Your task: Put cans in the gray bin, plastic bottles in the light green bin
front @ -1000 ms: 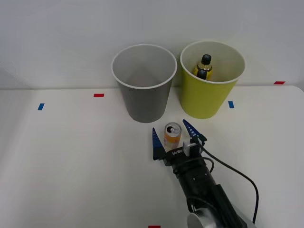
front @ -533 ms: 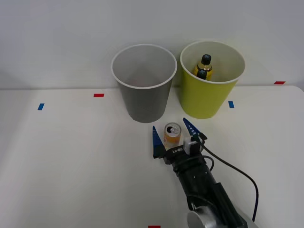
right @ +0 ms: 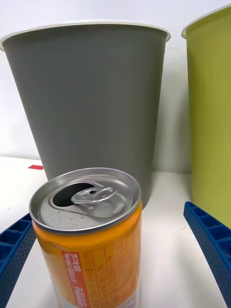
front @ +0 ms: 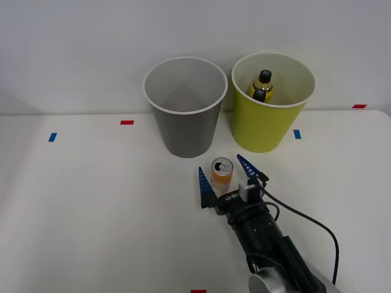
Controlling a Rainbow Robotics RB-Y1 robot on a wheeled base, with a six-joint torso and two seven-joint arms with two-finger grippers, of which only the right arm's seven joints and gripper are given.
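Right gripper (front: 226,181) straddling the last can (front: 222,173) in front of the two bins.

The orange-and-white can is standing upright on the white table (front: 91,201), long axis vertical, sitting between the blue ribbed fingers (right: 209,236), which are spread apart on either side without visibly touching it. The gray bin (front: 185,107) is standing just beyond the can, slightly toward the robot's left, and looks to be holding nothing. The light green bin (front: 272,101) beside it is holding the two black-capped plastic bottles (front: 261,85). Judging by this, closing on the can and lifting it to the gray bin is what remains.
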